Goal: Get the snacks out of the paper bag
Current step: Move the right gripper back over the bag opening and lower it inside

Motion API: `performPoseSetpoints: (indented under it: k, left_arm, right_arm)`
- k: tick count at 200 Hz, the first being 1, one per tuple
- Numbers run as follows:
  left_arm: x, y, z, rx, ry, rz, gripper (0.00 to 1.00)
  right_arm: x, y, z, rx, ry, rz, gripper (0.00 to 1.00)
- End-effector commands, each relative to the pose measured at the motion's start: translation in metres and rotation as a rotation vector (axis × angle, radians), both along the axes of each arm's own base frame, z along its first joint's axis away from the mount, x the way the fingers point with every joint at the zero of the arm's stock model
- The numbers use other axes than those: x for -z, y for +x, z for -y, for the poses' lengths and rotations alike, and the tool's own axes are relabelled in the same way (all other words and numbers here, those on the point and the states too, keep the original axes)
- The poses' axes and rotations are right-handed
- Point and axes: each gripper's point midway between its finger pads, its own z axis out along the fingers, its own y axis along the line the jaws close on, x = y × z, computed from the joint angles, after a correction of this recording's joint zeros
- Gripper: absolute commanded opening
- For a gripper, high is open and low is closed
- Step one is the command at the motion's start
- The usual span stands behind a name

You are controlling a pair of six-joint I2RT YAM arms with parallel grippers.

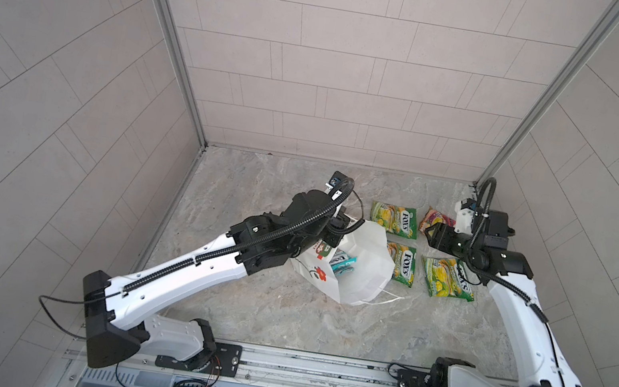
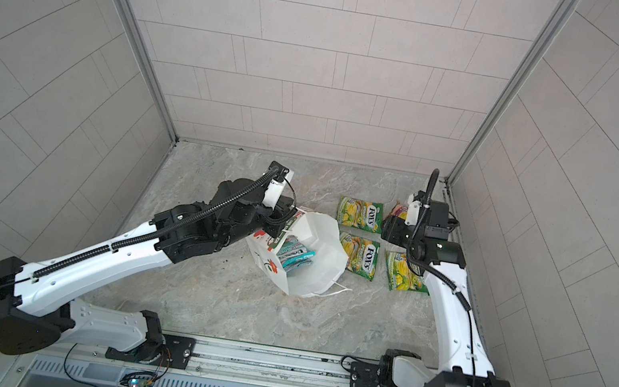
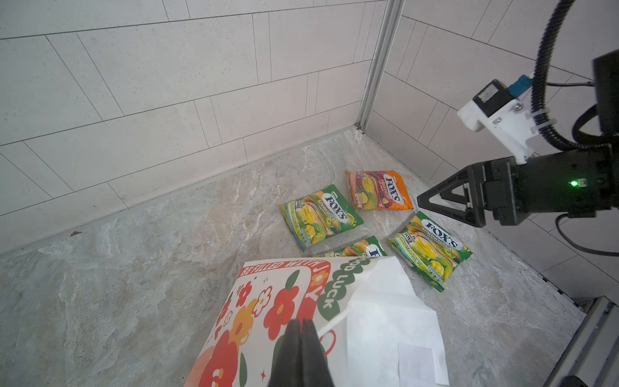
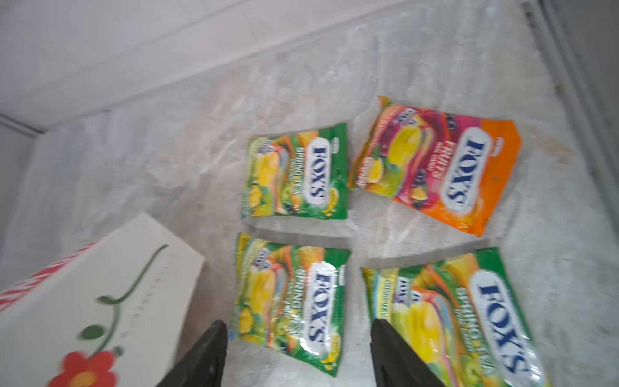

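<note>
The white paper bag (image 1: 364,272) (image 2: 320,259) lies tipped on the marble table with its mouth open toward the camera. Two teal-red snacks (image 1: 343,263) (image 2: 296,258) show inside it. My left gripper (image 1: 341,225) (image 3: 303,326) is shut on the bag's far rim, over the flowered side (image 3: 268,308). Three green-yellow snacks (image 1: 394,218) (image 1: 401,264) (image 1: 450,279) and an orange-pink one (image 1: 435,218) (image 4: 445,167) lie flat to the bag's right. My right gripper (image 1: 434,234) (image 4: 296,335) hangs open and empty just above those packets.
Tiled walls close the table in at the back and on both sides, and the right wall (image 1: 592,205) is close to the right arm. A metal corner post (image 1: 523,110) stands behind the packets. The arms' mounting rail (image 1: 313,372) runs along the front edge.
</note>
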Motion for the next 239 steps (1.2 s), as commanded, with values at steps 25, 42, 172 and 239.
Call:
performPoseSetpoints:
  k: [25, 42, 172, 239]
  left_arm:
    - [-0.015, -0.003, -0.003, 0.007, -0.05, 0.041, 0.0]
    - [-0.016, -0.004, -0.002, 0.012, -0.059, 0.043, 0.0]
    - [-0.024, -0.004, -0.005, -0.002, -0.079, 0.054, 0.0]
    - [-0.029, -0.015, -0.011, 0.032, -0.102, 0.071, 0.0]
  right_arm:
    - [-0.067, -0.032, -0.085, -0.301, 0.252, 0.19, 0.68]
    - [-0.068, -0.047, -0.105, -0.384, 0.25, 0.199, 0.67]
    - [0.033, -0.115, -0.214, -0.762, 0.04, 0.002, 0.61]
    - [0.095, -0.124, -0.221, -0.811, -0.143, -0.137, 0.61]
